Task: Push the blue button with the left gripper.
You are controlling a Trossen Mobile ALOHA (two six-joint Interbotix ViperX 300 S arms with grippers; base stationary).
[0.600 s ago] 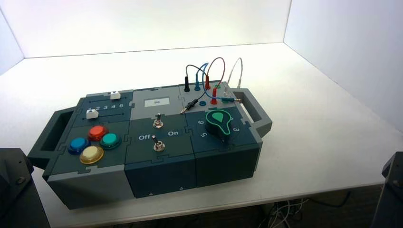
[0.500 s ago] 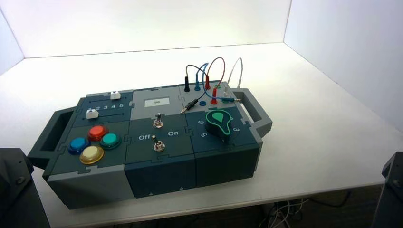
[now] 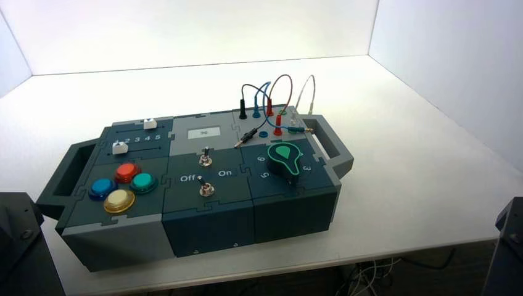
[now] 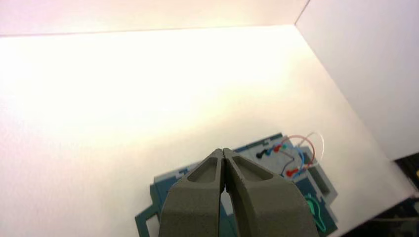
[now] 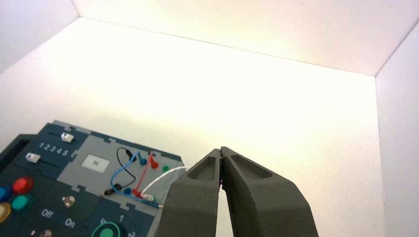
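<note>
Above the table, my left gripper [image 4: 224, 154] pinched closed, well away from the blue button [image 3: 102, 187]; right gripper [image 5: 220, 152] closed too. Switch labels read "Off"/"On"; slider scale "12345".

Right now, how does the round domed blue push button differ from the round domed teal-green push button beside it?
The round domed blue push button is blue; the round domed teal-green push button is teal-green. In the high view the blue one sits at the left end of the four-button cluster, nearest the box's left handle; the teal-green one sits at the cluster's right, nearest the toggle switches. Both look alike in size and shape, and nothing touches either.
</note>
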